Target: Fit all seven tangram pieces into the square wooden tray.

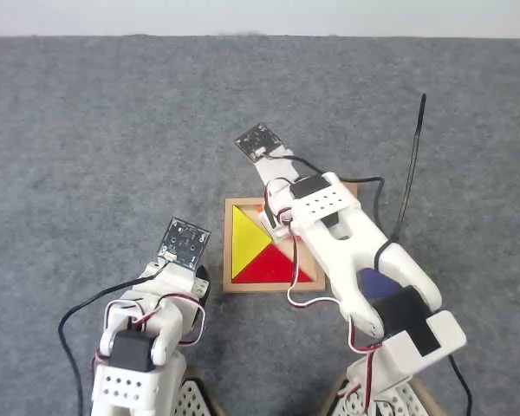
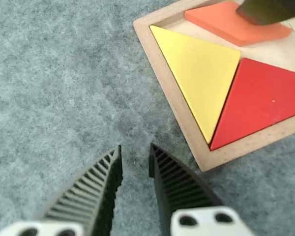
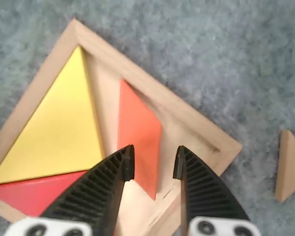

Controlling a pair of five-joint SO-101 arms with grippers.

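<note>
— Pincers first: how does the left pincer (image 2: 135, 148) stand?
— Its fingers are a little apart with nothing between them. It hangs over bare grey surface (image 2: 49, 73), just left of the near-left corner of the tray (image 2: 169, 83).
— And the right pincer (image 3: 155, 150)?
— Fingers apart, above the orange piece (image 3: 137, 123), which lies in the far part of the tray. Whether they touch it I cannot tell.
— What else sits in the tray?
— A yellow triangle (image 3: 54, 128) lies along the left side and a red triangle (image 3: 34, 194) along the near side, meeting edge to edge.
— Anything outside?
— One tan triangle (image 3: 289, 164) on the surface, near the far-right corner.
</note>
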